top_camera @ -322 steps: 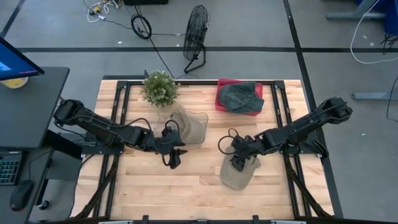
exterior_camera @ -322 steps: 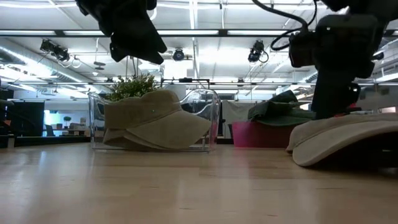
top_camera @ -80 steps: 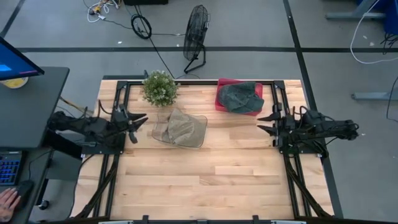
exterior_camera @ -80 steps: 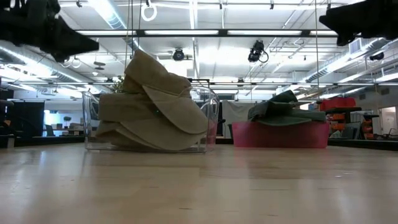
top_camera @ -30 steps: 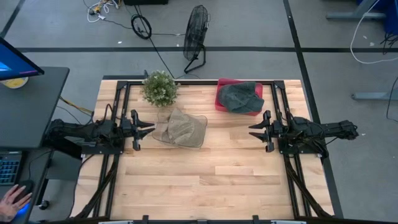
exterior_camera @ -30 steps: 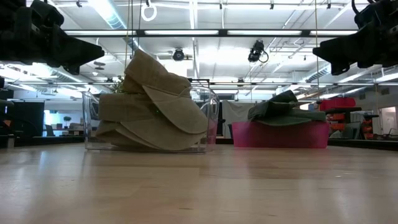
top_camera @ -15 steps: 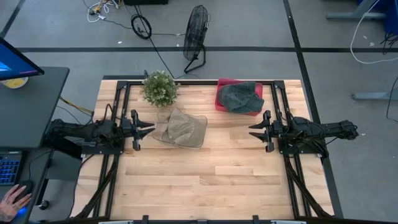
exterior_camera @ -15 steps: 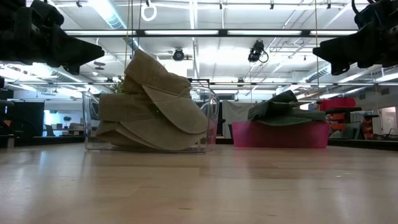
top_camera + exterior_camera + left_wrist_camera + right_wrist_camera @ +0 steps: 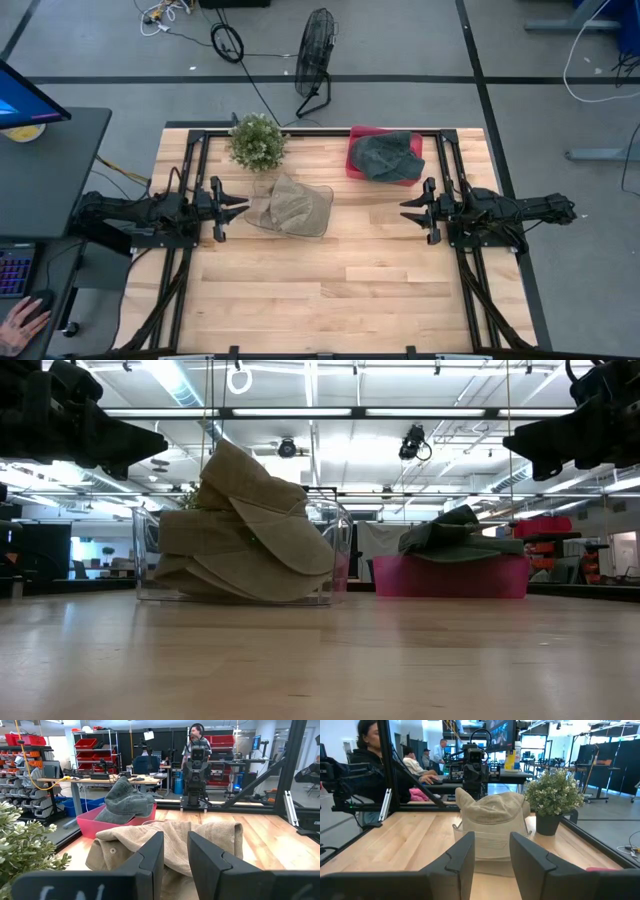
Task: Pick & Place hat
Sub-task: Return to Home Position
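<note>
1. Take the high view as the dial, with 12 o'clock at the table's far edge. The front of the table (image 9: 320,660) lies bare, with no cap on it. By my reading the sorting is done and only the parking of the arms is left.
2. The left gripper (image 9: 232,200) sits at 9 o'clock, folded back over its base. Its fingers (image 9: 150,857) are parted by a narrow gap with nothing between them. Its tips point at the transparent bin (image 9: 340,550), close to the bin's 9 o'clock wall. A forward twitch from this arm could shove the bin, which looks light.
3. The right gripper (image 9: 408,208) rests at 3 o'clock, also slightly parted and empty. It is well apart from both bins, so I see little risk from it.
4. The brown caps (image 9: 248,525) are in the transparent bin, between 10 and 11 o'clock from the table's centre. They are piled above its rim and the top one leans. A knock, or simply the stack settling, could slide that cap over the wall and onto the table.
5. At 1 o'clock a dark green cap (image 9: 455,532) lies heaped on the red bin (image 9: 450,577), overhanging its edge. It too could slip off if the table shakes.
6. The plant (image 9: 257,140) at 11 o'clock stands just behind the transparent bin, so a pushed bin might bump its pot.
</note>
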Tool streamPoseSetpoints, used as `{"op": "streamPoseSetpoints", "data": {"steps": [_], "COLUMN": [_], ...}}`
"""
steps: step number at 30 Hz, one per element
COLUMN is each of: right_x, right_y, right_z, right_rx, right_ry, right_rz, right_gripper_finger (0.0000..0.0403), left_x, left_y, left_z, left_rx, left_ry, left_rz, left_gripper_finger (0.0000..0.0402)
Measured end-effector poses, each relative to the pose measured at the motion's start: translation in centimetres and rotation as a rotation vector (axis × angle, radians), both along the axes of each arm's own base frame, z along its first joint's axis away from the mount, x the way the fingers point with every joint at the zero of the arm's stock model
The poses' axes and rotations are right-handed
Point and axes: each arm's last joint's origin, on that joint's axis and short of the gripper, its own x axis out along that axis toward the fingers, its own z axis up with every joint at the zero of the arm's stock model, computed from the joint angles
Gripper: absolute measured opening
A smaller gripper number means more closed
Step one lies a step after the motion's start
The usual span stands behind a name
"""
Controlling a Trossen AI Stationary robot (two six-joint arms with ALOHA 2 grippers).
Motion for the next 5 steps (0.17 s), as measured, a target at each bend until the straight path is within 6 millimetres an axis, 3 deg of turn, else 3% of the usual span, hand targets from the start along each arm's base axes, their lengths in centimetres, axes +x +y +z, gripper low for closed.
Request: {"op": "streamPoseSetpoints", "data": {"steps": [5], "right_x": [0.00], "right_y": [0.00], "right_z": [0.01], "right_rx": [0.000], "right_ry": [0.000], "right_rz": [0.000], "right_gripper_finger": [0.0126], "left_x": [0.00], "left_y": [0.00], "left_z": [0.00], "left_rx": [0.000], "left_ry": [0.000], "left_rz": [0.000], "left_gripper_finger": [0.0089]}}
